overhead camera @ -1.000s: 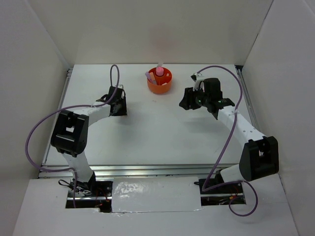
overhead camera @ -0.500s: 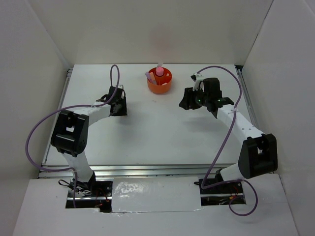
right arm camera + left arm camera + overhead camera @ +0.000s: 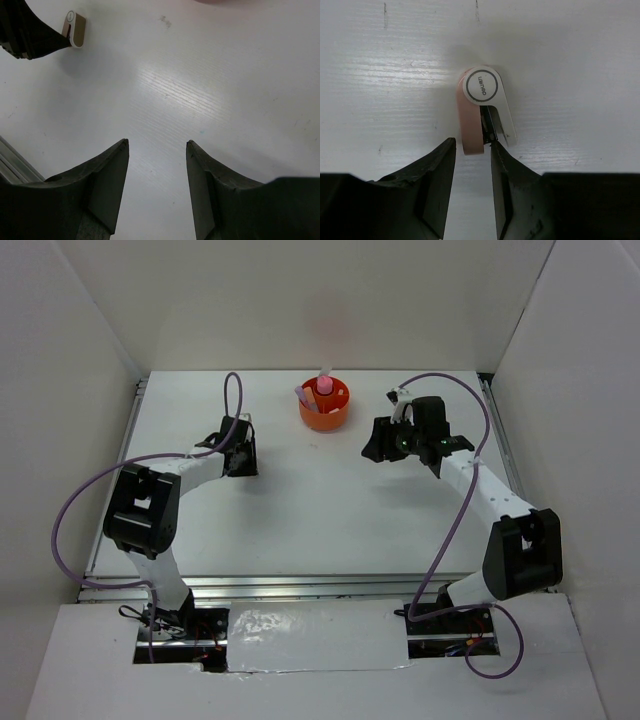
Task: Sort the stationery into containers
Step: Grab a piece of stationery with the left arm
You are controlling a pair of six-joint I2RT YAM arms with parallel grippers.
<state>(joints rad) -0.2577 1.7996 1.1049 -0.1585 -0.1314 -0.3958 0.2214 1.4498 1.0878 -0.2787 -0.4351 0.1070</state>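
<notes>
A small pink-and-white stapler with a round white label [image 3: 481, 105] lies flat on the white table. My left gripper [image 3: 472, 146] is open, low over the table, its tips at the piece's near end; the right fingertip [image 3: 496, 150] touches its dark middle. In the top view the left gripper [image 3: 243, 460] hides the piece. The orange tub [image 3: 325, 410] stands at the back centre with a pink glue stick [image 3: 324, 387] and pens in it. My right gripper [image 3: 377, 447] is open and empty [image 3: 156, 145], to the right of the tub. The right wrist view shows the piece [image 3: 75, 22] far off.
White walls close the table on the left, back and right. A metal rail runs along the near edge [image 3: 300, 585]. The left arm's purple cable [image 3: 233, 390] loops above the table behind the left gripper.
My right gripper has shifted slightly to the left. The left arm and the pink-and-white piece have not moved.
</notes>
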